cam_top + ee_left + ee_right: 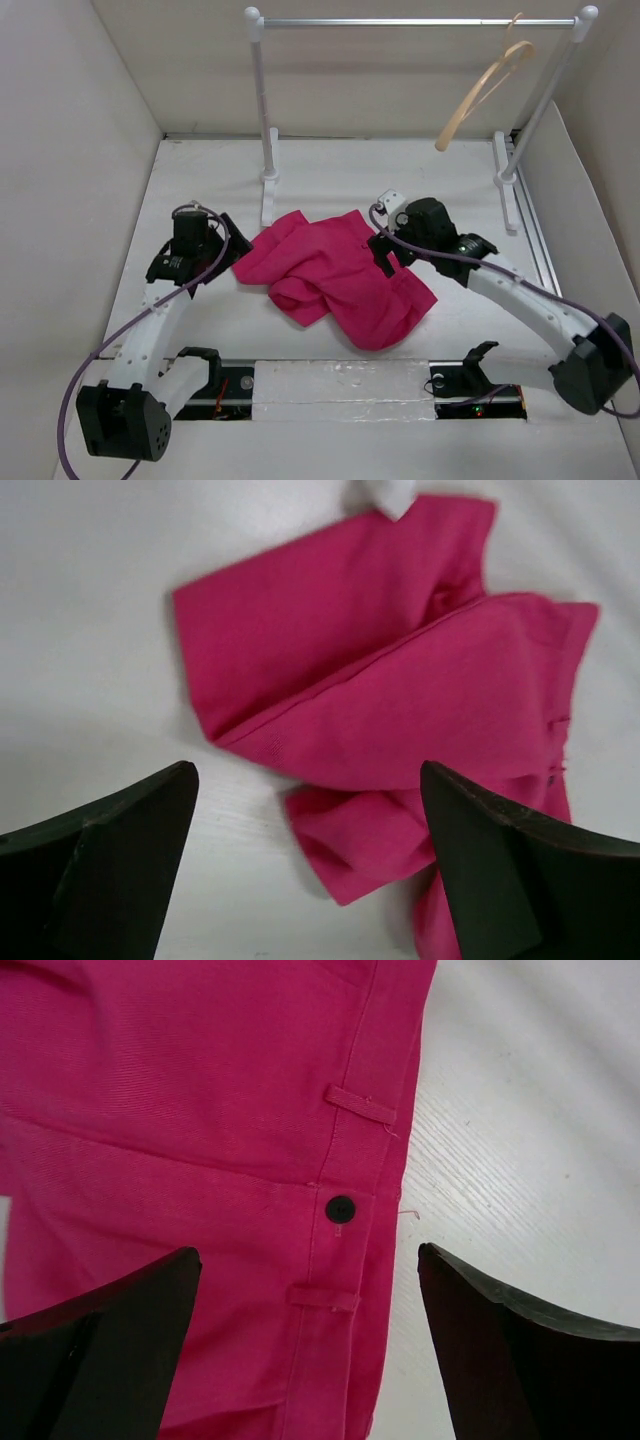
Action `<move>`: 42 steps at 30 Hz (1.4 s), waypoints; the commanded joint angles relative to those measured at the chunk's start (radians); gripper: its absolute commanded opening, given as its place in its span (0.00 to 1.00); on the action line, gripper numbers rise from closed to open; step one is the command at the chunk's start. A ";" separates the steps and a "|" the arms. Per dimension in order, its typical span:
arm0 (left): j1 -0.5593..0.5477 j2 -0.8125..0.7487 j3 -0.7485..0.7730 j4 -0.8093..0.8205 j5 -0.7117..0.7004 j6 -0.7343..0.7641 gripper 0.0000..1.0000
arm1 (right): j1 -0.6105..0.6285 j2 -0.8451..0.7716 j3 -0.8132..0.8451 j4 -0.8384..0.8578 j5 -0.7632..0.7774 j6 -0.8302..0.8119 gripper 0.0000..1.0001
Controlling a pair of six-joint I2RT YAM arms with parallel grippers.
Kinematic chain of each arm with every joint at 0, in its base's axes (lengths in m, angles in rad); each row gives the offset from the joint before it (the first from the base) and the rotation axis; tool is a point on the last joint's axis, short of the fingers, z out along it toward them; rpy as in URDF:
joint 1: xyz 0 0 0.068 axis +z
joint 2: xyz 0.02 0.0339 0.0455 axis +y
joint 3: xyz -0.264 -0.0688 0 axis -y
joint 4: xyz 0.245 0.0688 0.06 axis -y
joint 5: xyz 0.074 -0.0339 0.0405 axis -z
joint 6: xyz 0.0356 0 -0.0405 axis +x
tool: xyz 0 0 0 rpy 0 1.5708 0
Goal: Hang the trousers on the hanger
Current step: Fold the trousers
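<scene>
The magenta-pink trousers lie crumpled on the white table in the middle. The tan wooden hanger hangs from the rail at the back right. My left gripper is open at the trousers' left edge; in the left wrist view the folded cloth lies ahead of and between the open fingers. My right gripper is open above the trousers' right side; in the right wrist view the waistband with its dark button and belt loops lies between the open fingers.
A white-and-silver clothes rail stands across the back, with posts at the left and right. White walls close in the table on the left, right and back. A black rail strip runs along the near edge.
</scene>
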 commanded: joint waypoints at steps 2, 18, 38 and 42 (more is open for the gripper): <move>0.005 -0.058 -0.150 0.041 0.027 -0.117 0.94 | -0.039 0.160 -0.019 0.211 -0.056 -0.011 0.98; -0.046 0.282 -0.397 0.599 0.175 -0.278 0.94 | -0.134 0.499 -0.148 0.595 -0.265 0.067 0.60; 0.092 0.006 0.463 0.064 -0.293 0.021 0.00 | 0.466 0.165 0.931 -0.322 -0.074 -0.008 0.00; 0.092 0.144 0.801 -0.014 -0.212 0.088 0.00 | 0.425 0.231 1.324 -0.425 0.071 0.012 0.00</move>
